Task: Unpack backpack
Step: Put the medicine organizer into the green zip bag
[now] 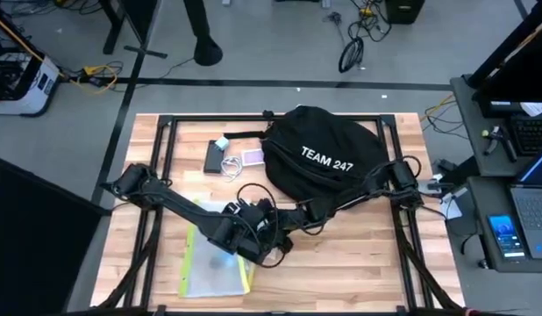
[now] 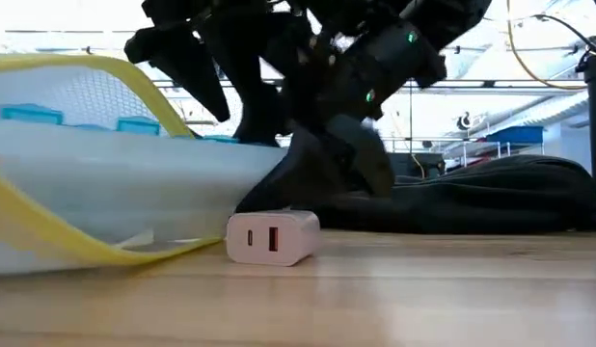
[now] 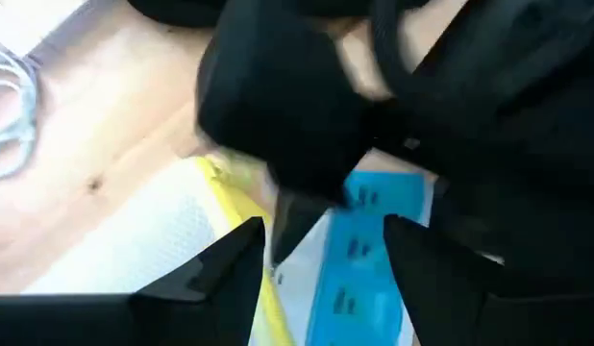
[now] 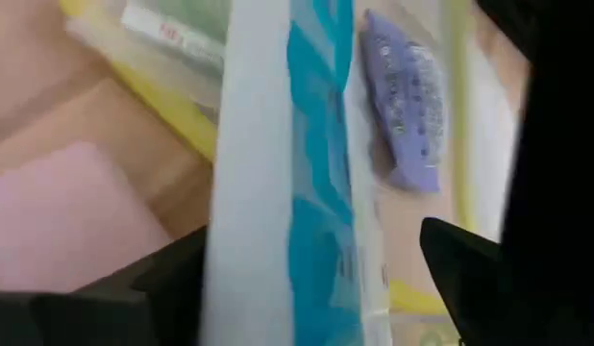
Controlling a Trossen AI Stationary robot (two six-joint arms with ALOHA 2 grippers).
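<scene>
Nearest the front edge of the wooden table (image 1: 341,263) lies a clear mesh pouch with yellow trim (image 1: 214,263), flat on the boards at front left; in the low view it fills the left side, with a small pinkish-white USB charger block (image 2: 272,237) standing on the wood just beside its edge. Both arms meet just above the pouch's far corner. The left gripper (image 1: 269,230) comes in from the left side of the table, its fingers (image 3: 220,274) spread apart over the yellow trim and a blue-printed white packet (image 3: 359,250); it grasps nothing that can be made out. The right gripper (image 1: 288,219) reaches in from the right side, close against the left one; its wrist view looks along a white and blue packet (image 4: 307,183) lying between its parted fingers (image 4: 470,269), but whether they press on it I cannot tell. Behind the grippers sits the backpack (image 1: 324,162), black with white "TEAM 247" lettering, at the table's middle far side. To its left lie a dark flat box (image 1: 214,158), a coiled white cable (image 1: 230,166) and a small pink card (image 1: 253,157).
</scene>
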